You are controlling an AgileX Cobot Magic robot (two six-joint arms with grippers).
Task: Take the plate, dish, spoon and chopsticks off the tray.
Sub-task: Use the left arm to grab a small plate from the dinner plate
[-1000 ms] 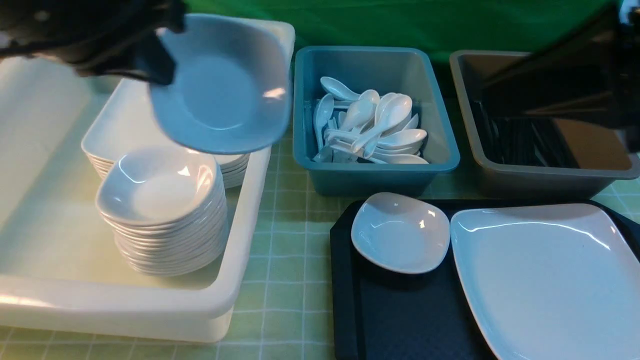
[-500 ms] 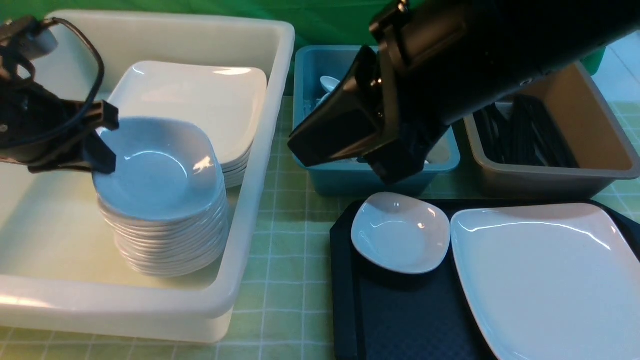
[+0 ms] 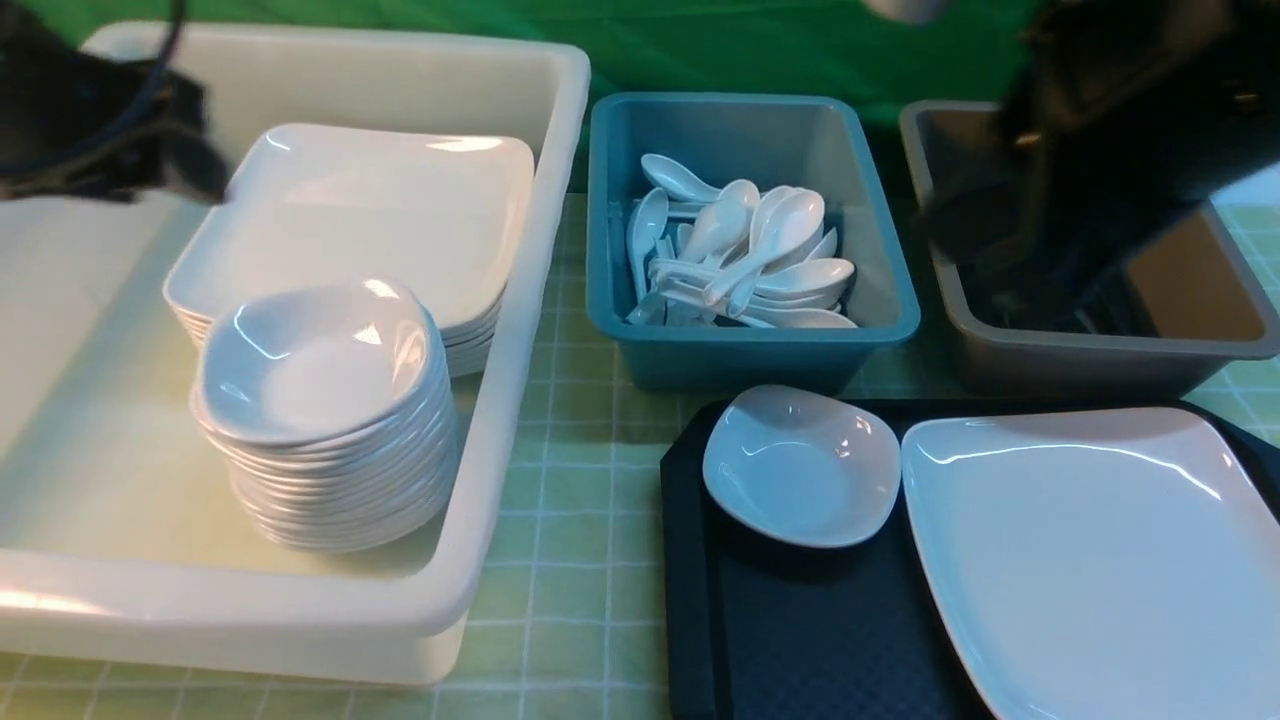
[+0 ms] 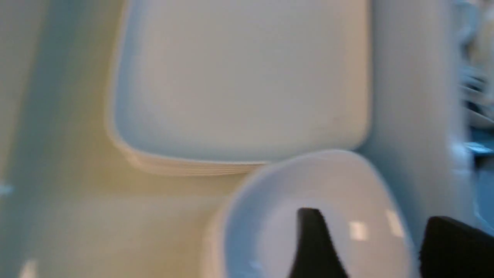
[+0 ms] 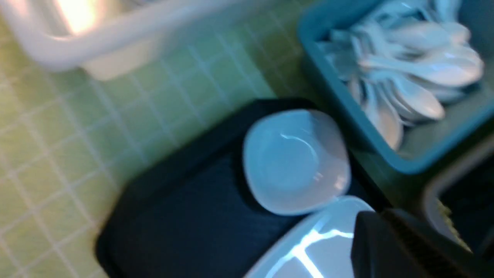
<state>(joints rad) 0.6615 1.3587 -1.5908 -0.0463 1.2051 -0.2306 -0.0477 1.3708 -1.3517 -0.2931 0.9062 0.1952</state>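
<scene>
Glossy white, the plate (image 3: 1100, 560) lies flat on the right part of the black tray (image 3: 790, 640). Its left corner is just beside the small dish (image 3: 800, 465), which sits at the tray's far left corner. In front of the dish the tray's textured floor is bare up to the near rim. The plate runs out of the front view at the right and bottom, so its near edges and the tray's right rim are cut off.

Just beyond the tray stand a blue bin (image 3: 740, 365) heaped with white spoons (image 3: 750, 250) and a brown bin (image 3: 1080, 365). A strip of green checked cloth (image 3: 570, 480) separates the tray from the white tub (image 3: 505, 400) on the left. In the tub, a stack of small dishes (image 3: 320, 420) stands in front of a stack of plates (image 3: 380, 200).

The left gripper (image 4: 376, 247) hangs over the tub with its fingers (image 4: 312, 247) spread and nothing held between them. The right gripper (image 5: 380, 239) is a dark blur over the brown bin and hides much of what lies inside. Its jaws are pressed together; whether they pinch anything cannot be told.
</scene>
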